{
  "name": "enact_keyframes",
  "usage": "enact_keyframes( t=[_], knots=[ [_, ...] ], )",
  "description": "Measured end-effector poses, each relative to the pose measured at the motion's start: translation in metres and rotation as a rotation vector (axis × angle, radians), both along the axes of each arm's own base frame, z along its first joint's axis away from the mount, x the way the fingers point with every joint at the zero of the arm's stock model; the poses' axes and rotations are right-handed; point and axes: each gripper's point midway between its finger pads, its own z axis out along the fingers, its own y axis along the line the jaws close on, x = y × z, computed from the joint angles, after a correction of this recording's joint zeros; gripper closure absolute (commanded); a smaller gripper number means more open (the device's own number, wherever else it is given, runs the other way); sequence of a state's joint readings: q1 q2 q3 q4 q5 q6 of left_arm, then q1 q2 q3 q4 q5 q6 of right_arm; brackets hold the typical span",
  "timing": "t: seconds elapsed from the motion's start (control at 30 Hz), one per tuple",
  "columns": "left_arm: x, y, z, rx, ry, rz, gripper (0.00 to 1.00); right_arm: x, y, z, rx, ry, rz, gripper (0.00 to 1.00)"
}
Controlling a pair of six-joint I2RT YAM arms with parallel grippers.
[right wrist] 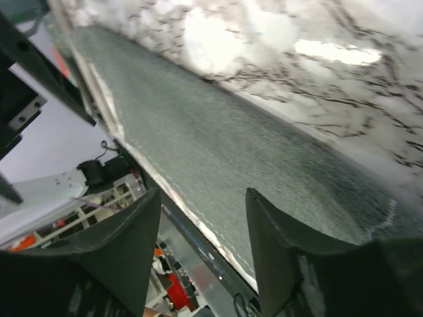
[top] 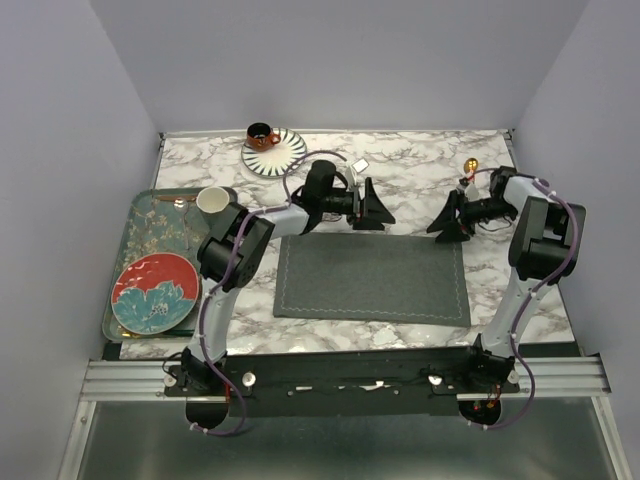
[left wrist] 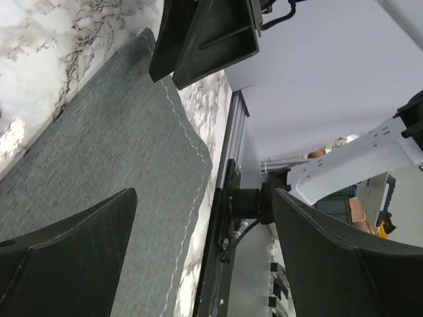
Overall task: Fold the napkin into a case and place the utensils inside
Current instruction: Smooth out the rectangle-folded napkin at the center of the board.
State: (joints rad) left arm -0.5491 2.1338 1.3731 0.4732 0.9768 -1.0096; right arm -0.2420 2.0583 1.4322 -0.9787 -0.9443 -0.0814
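Note:
The dark grey napkin [top: 370, 278] lies flat, folded in half, on the marble table, its stitched hem showing on all sides but the far one. My left gripper [top: 375, 210] hangs just past the napkin's far edge, near the middle. It is open, and nothing lies between its fingers [left wrist: 205, 198] above the cloth [left wrist: 119, 152]. My right gripper [top: 447, 220] hangs by the far right corner, facing the left one. Its jaws [right wrist: 203, 198] stand narrower but apart, empty over the napkin [right wrist: 218, 139]. A small gold rounded head of a utensil [top: 470, 165] shows behind the right arm.
An orange cup [top: 262, 134] sits on a striped saucer [top: 283, 158] at the back. A green tray [top: 135, 235] on the left holds a white cup [top: 212, 199] and a red plate [top: 155, 290]. A small white object [top: 360, 167] lies behind the left gripper.

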Motion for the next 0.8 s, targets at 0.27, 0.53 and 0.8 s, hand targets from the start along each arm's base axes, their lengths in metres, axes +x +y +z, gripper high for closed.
enact_keyframes(
  t=[0.27, 0.53, 0.8],
  knots=[
    [0.012, -0.019, -0.048, 0.024, 0.126, 0.036, 0.07, 0.004, -0.021, -0.025, -0.242, 0.013, 0.025, 0.67],
    [0.010, 0.010, -0.082, 0.066, 0.226, 0.084, 0.06, 0.013, -0.040, -0.033, -0.431, -0.002, 0.048, 0.72],
    [0.016, 0.044, -0.083, 0.070, 0.230, 0.133, 0.06, 0.011, -0.051, -0.043, -0.529, 0.004, 0.092, 0.76]
  ],
)
